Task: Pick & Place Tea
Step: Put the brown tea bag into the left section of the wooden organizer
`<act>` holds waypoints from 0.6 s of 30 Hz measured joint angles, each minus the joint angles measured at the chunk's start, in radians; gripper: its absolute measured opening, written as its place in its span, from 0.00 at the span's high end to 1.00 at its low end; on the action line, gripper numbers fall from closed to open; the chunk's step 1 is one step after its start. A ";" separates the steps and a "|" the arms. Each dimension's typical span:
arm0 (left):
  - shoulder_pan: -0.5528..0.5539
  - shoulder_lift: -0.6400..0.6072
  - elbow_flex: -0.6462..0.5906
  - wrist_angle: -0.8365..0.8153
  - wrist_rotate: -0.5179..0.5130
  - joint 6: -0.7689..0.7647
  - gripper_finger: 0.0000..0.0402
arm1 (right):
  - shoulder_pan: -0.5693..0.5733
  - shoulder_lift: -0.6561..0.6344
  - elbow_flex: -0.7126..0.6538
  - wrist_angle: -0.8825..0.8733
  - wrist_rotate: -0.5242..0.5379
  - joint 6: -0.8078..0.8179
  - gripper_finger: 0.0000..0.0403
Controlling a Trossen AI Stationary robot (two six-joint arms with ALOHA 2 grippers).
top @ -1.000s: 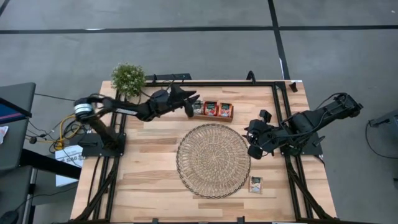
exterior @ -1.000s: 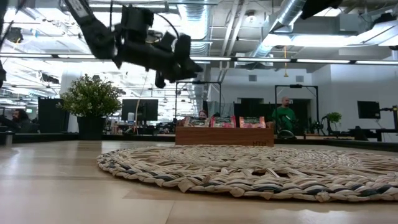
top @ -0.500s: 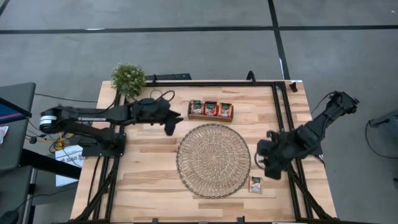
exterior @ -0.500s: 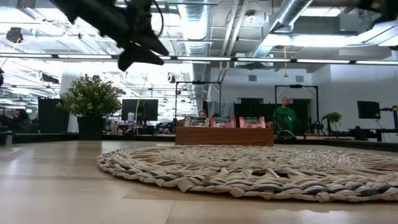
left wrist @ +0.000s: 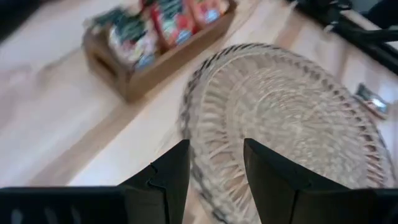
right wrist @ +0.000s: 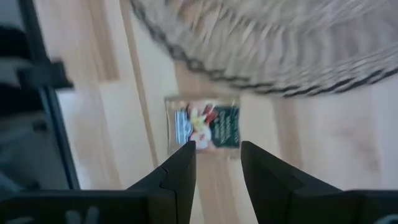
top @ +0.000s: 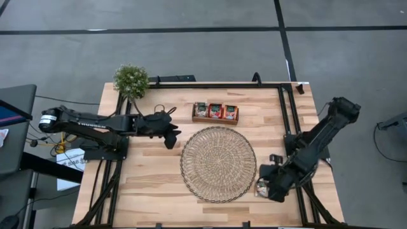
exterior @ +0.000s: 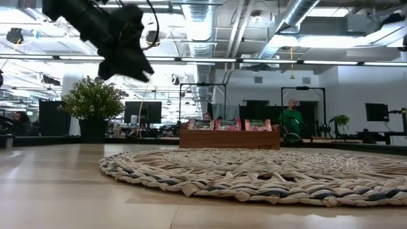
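High view: the round straw mat (top: 218, 164) lies in the middle of the wooden worktop (top: 152, 184). At 12 o'clock from the mat stands the small wooden tray (top: 215, 119), with tea sachets (top: 215, 111) in a row inside it. One single sachet (top: 260, 188) lies flat on the worktop at about 4 o'clock from the mat, just beside its rim. The right gripper (top: 272, 186) is over this sachet and partly covers it. The left gripper (top: 170, 135) is at about 10 o'clock from the mat, near its rim, away from the tray. A potted plant (top: 131, 80) stands at the far left corner.

Low view: the left arm (exterior: 111, 35) hangs high above the worktop. The tray (exterior: 229, 138) with the sachets (exterior: 257, 124) stands behind the mat (exterior: 267, 173). A person in green (exterior: 292, 119) is in the room behind.

Left wrist view: the jaws of the left gripper (left wrist: 216, 165) stand apart with nothing between them; beyond them are the mat (left wrist: 292, 118) and the tray (left wrist: 149, 59).

Right wrist view: the jaws of the right gripper (right wrist: 217, 163) are open and empty, and the single sachet (right wrist: 207, 129) lies on the worktop straight ahead of them, just beside the mat rim (right wrist: 261, 56).
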 joint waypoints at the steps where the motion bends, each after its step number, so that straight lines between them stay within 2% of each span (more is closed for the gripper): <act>1: -0.002 0.000 -0.013 0.001 -0.001 -0.021 0.65 | -0.005 0.028 0.000 0.007 -0.027 -0.015 0.71; 4: -0.016 0.000 -0.065 0.024 -0.004 -0.062 0.65 | -0.013 0.110 0.000 0.035 -0.094 -0.049 0.71; 9: -0.035 -0.003 -0.098 0.039 -0.015 -0.078 0.65 | -0.014 0.212 0.000 0.050 -0.096 -0.054 0.71; 18: -0.043 -0.003 -0.098 0.052 -0.044 -0.062 0.65 | -0.014 0.307 0.000 0.066 -0.092 -0.054 0.71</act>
